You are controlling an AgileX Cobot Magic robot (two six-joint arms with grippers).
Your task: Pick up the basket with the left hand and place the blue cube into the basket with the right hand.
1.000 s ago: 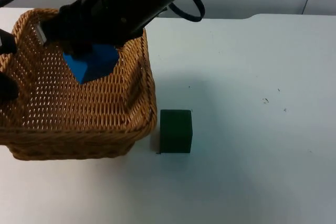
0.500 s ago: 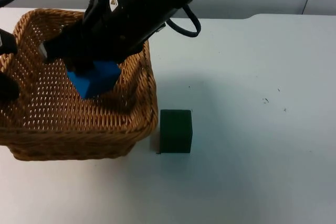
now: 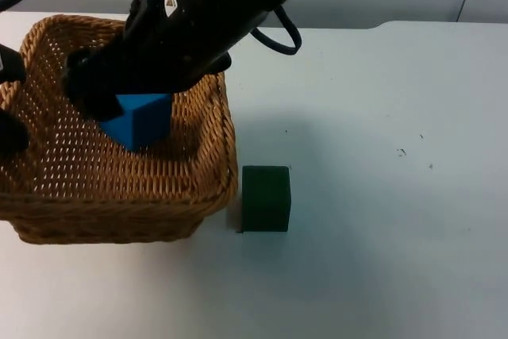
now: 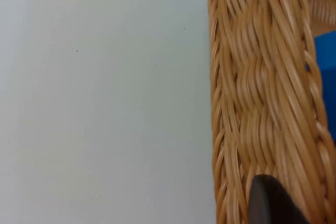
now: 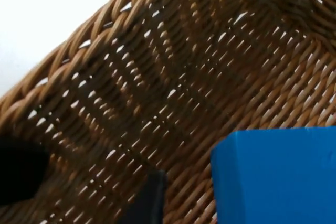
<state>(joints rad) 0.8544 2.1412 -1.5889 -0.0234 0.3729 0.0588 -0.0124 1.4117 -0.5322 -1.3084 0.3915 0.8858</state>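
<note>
The blue plastic cube (image 3: 140,121) is seen inside the woven wicker basket (image 3: 198,188). The right end effector (image 3: 103,93) is letting go of it. The basket rim is clamped by the left end effector (image 3: 8,101). Only release remains, probably.

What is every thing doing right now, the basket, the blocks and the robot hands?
Woven wicker basket: upright, gripped at its rim by the left end effector.
Blue cube: inside the basket, under the right end effector.
Dark green cube: on the table beside the basket, untouched.
Left end effector: at the basket's rim, holding it.
Right end effector: over the basket, at the blue cube.
White table: bears the green cube.
</note>
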